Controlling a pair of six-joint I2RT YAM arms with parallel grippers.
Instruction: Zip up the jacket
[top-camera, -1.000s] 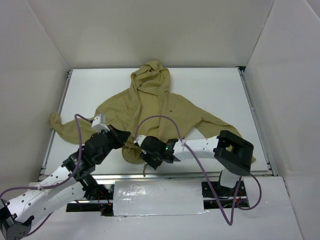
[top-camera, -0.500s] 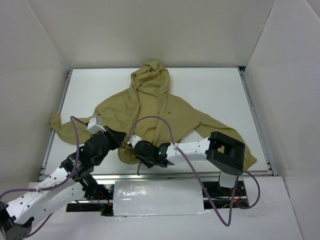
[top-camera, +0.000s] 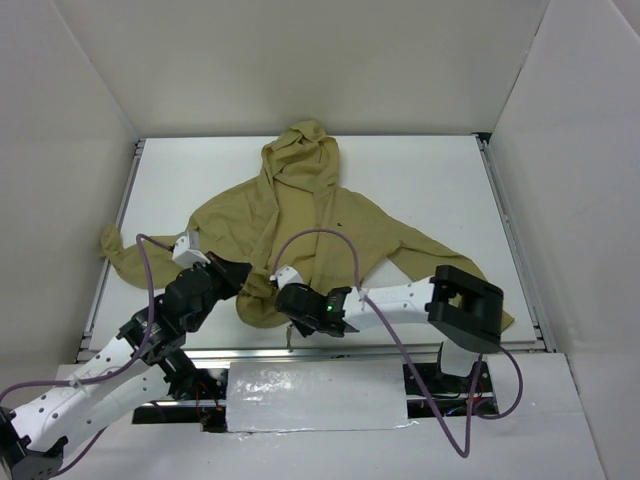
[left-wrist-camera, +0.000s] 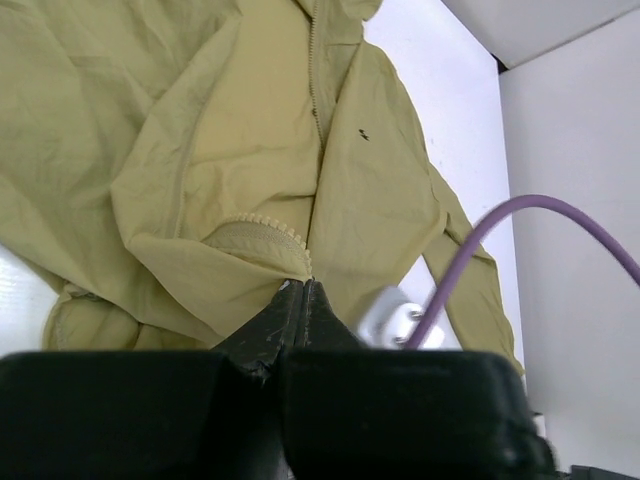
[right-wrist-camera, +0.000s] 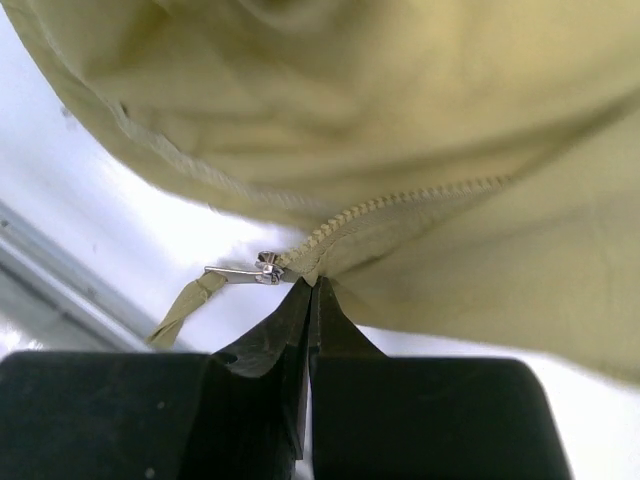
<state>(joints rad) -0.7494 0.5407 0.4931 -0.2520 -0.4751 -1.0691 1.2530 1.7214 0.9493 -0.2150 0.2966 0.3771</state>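
The khaki hooded jacket (top-camera: 300, 215) lies on the white table, hood at the far end, hem bunched near the front edge. My left gripper (top-camera: 245, 278) is shut on the jacket's hem at the zipper edge, seen in the left wrist view (left-wrist-camera: 303, 284). My right gripper (top-camera: 285, 305) is shut on the jacket's fabric right beside the metal zipper slider (right-wrist-camera: 266, 267), which has a tan pull tab (right-wrist-camera: 185, 303) hanging toward the table edge. The zipper teeth (right-wrist-camera: 400, 205) run up from the slider. A small dark chest mark (left-wrist-camera: 362, 133) shows.
The white table (top-camera: 420, 180) has a metal rail along its front edge (top-camera: 400, 350). White walls enclose the far and side edges. The jacket's left sleeve (top-camera: 440, 250) lies under my right arm, its right sleeve (top-camera: 120, 250) reaches the table's left edge.
My right gripper has shifted slightly right along the hem. The hem bunch barely moved. My left gripper has edged a little left and kept its grip.
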